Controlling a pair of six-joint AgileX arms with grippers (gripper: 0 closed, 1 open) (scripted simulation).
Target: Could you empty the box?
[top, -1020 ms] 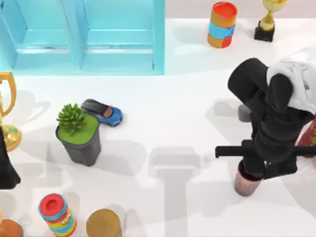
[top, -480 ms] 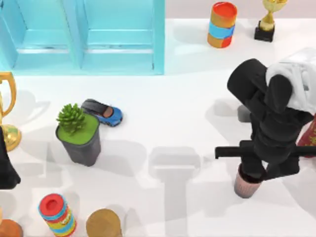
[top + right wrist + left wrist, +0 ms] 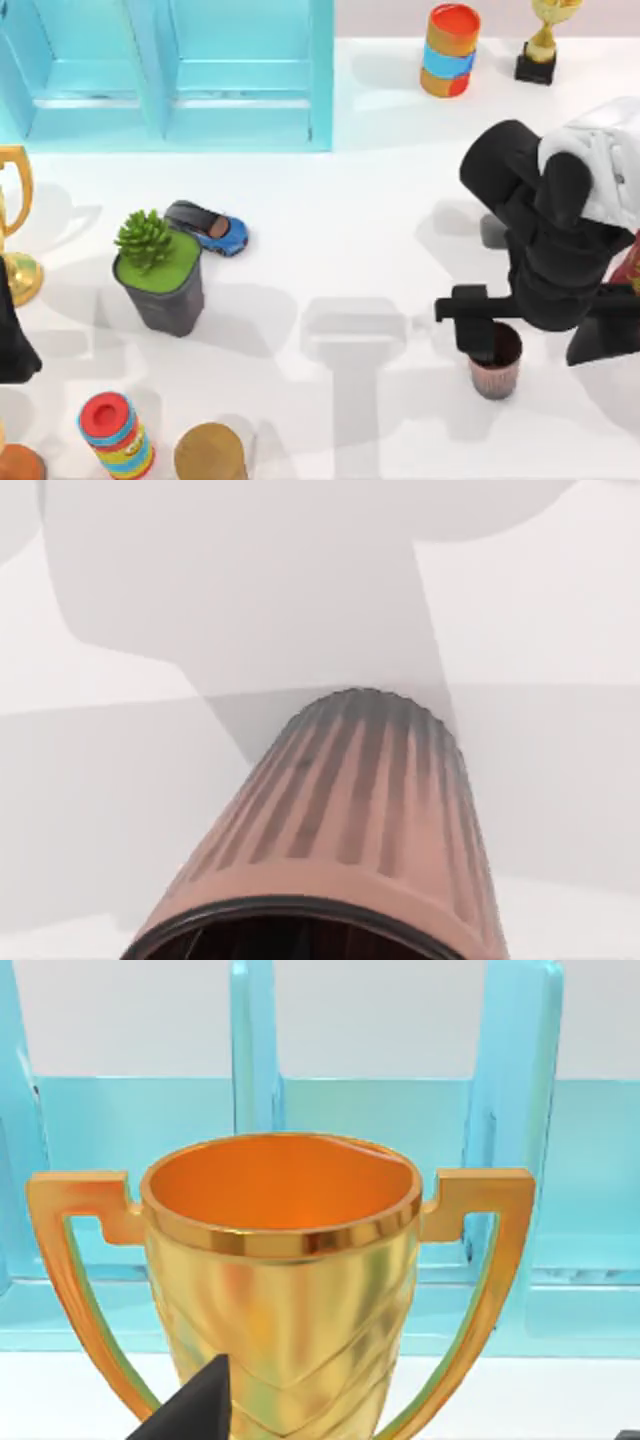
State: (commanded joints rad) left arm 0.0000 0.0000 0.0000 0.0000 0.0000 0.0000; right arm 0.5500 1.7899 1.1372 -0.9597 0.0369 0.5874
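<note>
- Two AgileX arms stand at the white table (image 3: 330, 200). The left arm (image 3: 12, 340) is parked at the table's left edge.
- Left wrist camera: it faces a gold trophy (image 3: 285, 1280) at close range, with the turquoise cabinet (image 3: 400, 1130) behind it. Whether the left pincer is open or closed cannot be told.
- Right gripper (image 3: 482, 325): positioned at the right side of the table, directly over the ribbed pinkish-brown cup (image 3: 495, 365). Its two black fingers are spread wide apart, but any contact with the cup cannot be told.
- Cup condition: upright on the table, dark inside, with its rim partly under the gripper's black crossbar. In the right wrist view the ribbed wall (image 3: 350, 800) and dark rim lie just below the camera.
- Box: its location cannot be told. A small grey block (image 3: 490, 230) is partly hidden behind the right arm, and its identity cannot be confirmed.
- Other items, left half: a potted succulent (image 3: 158, 270) with a blue toy car (image 3: 212, 228) just beside it. A red-topped striped can (image 3: 115, 435) and a tan round lid (image 3: 208, 452) are near the front edge.
- Other items, far right: a striped can (image 3: 450, 50) and a small trophy (image 3: 542, 45) on a black base.
</note>
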